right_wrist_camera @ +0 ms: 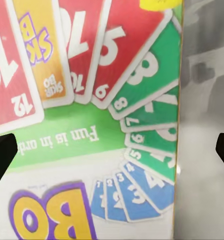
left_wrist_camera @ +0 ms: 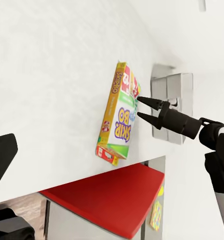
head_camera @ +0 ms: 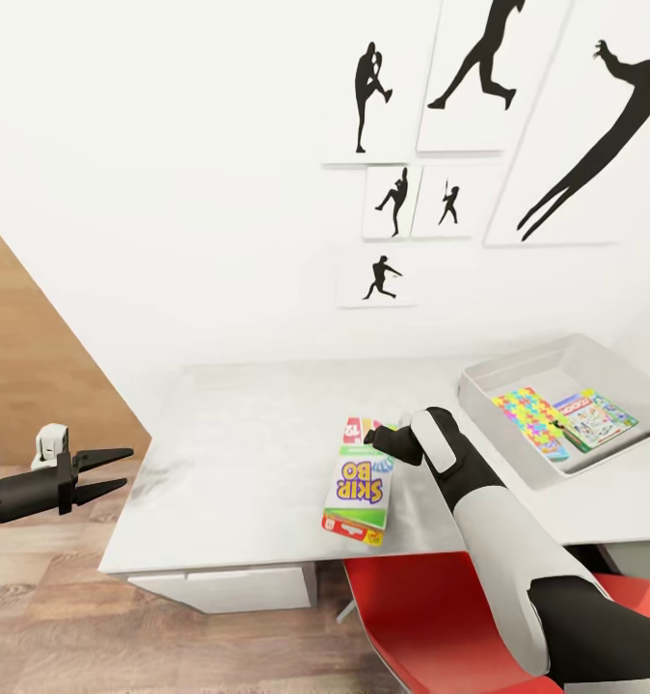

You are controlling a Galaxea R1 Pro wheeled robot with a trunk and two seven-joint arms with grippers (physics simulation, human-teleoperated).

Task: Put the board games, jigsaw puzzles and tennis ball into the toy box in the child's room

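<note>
A Skip-Bo board game box (head_camera: 359,482) lies flat on the white table (head_camera: 229,453) near its front edge. My right gripper (head_camera: 373,437) hovers over the box's far end, open, fingers either side of the card artwork (right_wrist_camera: 92,125) with nothing held. The left wrist view shows the same box (left_wrist_camera: 119,122) with the right gripper (left_wrist_camera: 138,108) pointing at it. The grey toy box (head_camera: 486,410) sits at the table's right end, holding a colourful jigsaw puzzle (head_camera: 529,419) and another game box (head_camera: 597,416). My left gripper (head_camera: 103,472) hangs open off the table's left side.
A red chair (head_camera: 441,617) is tucked under the table's front edge below the Skip-Bo box. A wooden panel (head_camera: 26,366) rises at the left. The wall behind carries silhouette posters (head_camera: 460,77). Wood floor lies in front of the table.
</note>
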